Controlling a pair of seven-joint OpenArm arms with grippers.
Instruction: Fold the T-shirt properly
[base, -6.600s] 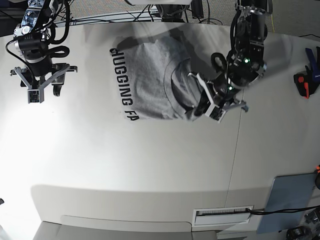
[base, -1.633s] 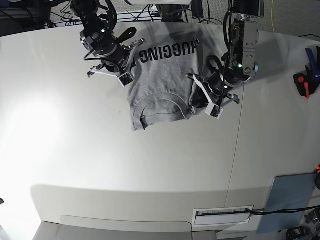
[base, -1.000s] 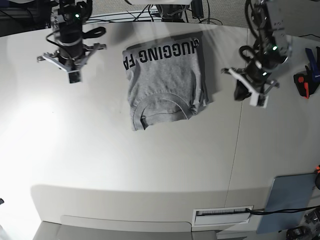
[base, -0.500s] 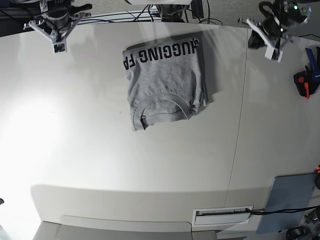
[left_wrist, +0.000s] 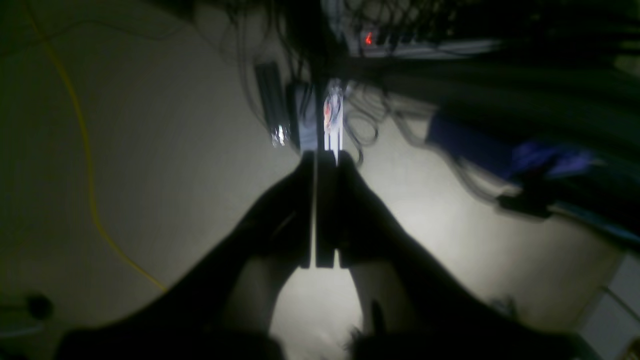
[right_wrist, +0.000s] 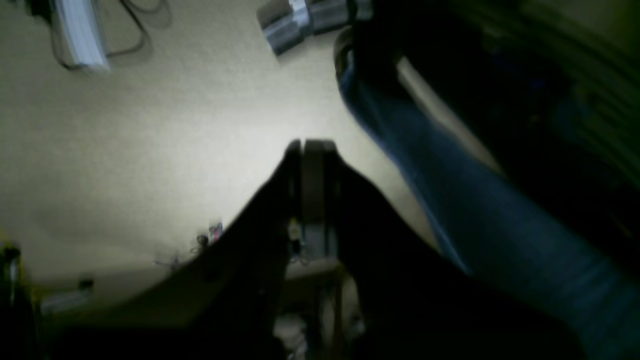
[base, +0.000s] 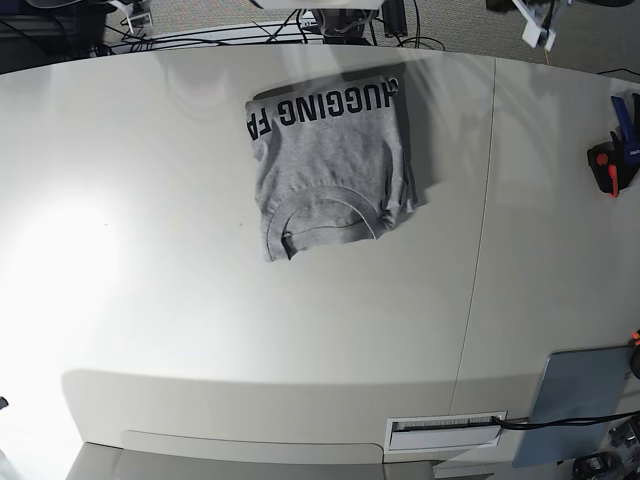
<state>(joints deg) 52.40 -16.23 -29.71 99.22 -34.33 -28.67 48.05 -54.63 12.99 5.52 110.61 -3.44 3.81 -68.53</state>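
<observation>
The T-shirt (base: 330, 160) is matt heathered grey cloth; the table (base: 200, 330) looks smooth, faintly glossy.

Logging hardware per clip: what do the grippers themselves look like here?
Both wrist views show dark, backlit silhouettes: the left gripper and right gripper each have two flat, straight fingers tapering from broad black bases. In the base view only a white printed bracket piece shows at the top edge.

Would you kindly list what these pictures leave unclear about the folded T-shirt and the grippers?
- T-shirt, base view: lettering cut short where the fabric folds under; layers beneath hidden.
- Left gripper, left wrist view: dark and blurred, shirt out of frame.
- Right gripper, right wrist view: the same.
</observation>
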